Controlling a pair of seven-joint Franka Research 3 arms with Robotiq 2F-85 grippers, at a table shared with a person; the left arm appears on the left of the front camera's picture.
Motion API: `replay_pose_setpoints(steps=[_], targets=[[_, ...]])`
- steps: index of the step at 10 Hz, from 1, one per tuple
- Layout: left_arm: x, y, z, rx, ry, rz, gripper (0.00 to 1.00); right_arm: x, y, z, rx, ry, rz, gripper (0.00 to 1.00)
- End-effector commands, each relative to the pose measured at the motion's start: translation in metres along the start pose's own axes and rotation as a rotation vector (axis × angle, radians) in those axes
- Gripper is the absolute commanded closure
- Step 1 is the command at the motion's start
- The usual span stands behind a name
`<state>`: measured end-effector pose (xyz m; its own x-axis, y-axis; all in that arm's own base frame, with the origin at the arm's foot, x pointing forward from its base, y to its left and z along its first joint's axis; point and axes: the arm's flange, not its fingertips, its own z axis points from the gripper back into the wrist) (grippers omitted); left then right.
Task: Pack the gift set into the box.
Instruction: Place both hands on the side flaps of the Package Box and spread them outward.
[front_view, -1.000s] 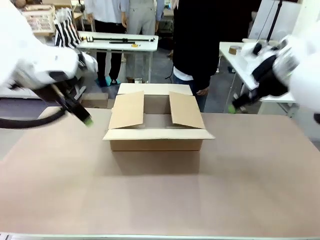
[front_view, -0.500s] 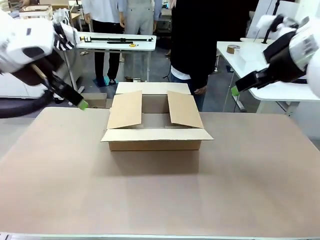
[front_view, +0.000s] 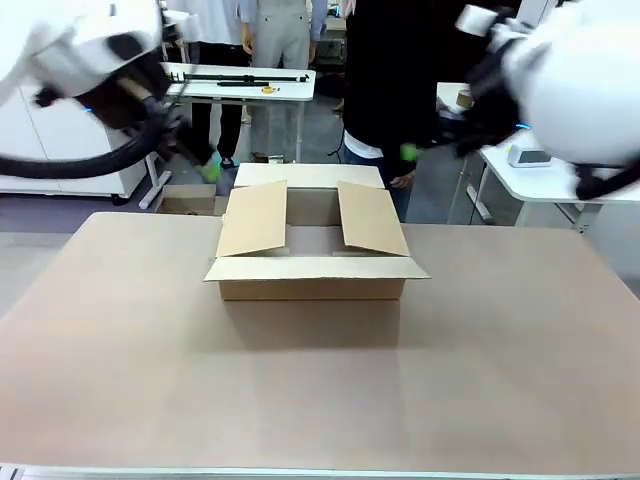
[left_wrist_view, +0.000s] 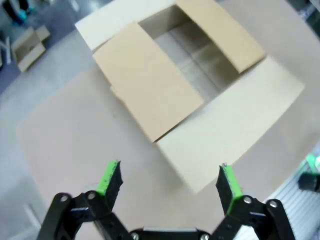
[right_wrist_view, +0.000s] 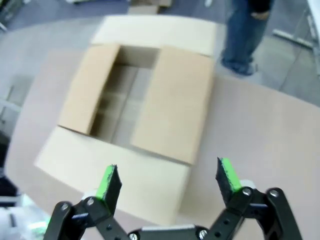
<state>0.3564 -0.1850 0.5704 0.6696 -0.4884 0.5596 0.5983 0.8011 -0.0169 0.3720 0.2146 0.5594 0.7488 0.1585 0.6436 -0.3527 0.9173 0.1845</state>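
centre of frame, on the bench (front_view: 320, 390): box (front_view: 312, 290), likely light, stiff board, grip by a flap edge | left claw (left_wrist_view: 168, 179) spread, empty | right claw (right_wrist_view: 168, 179) spread, empty

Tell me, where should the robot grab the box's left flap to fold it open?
Probably by its free long edge, over the opening of the box. The left flap is a thin sheet hinged on the side wall and leaning inward, so the open left gripper could come down through the gap between it and the right flap, one finger on each face.
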Motion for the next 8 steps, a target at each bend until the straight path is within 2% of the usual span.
replay_pose_setpoints(steps=[1,2,3,4,5,6,7,8], targets=[[0.069,-0.016,-0.048,-0.004,0.109,0.194,0.0,0.044,0.047,-0.051,0.06,0.059,0.034,0.0],[0.084,-0.014,-0.073,-0.038,0.117,0.221,0.0,0.047,0.054,-0.074,0.072,0.132,0.059,0.0],[0.082,-0.003,-0.095,-0.103,0.12,0.284,0.0,0.043,0.045,-0.087,0.06,0.176,0.043,0.0],[0.055,0.016,-0.096,-0.114,0.159,0.35,0.0,0.029,0.017,-0.07,0.0,0.151,0.01,0.0],[0.075,-0.015,-0.094,-0.053,0.122,0.22,0.0,0.035,0.063,-0.086,0.076,0.125,0.036,0.0],[0.075,-0.015,-0.094,-0.053,0.122,0.22,0.0,0.034,0.048,-0.097,0.058,0.152,0.019,0.0],[0.074,0.002,-0.116,-0.078,0.152,0.288,0.0,0.028,0.037,-0.075,0.094,0.181,-0.007,0.0],[0.057,0.002,-0.084,-0.215,0.078,0.223,0.0,0.009,0.016,-0.033,0.167,0.165,-0.055,0.0]])
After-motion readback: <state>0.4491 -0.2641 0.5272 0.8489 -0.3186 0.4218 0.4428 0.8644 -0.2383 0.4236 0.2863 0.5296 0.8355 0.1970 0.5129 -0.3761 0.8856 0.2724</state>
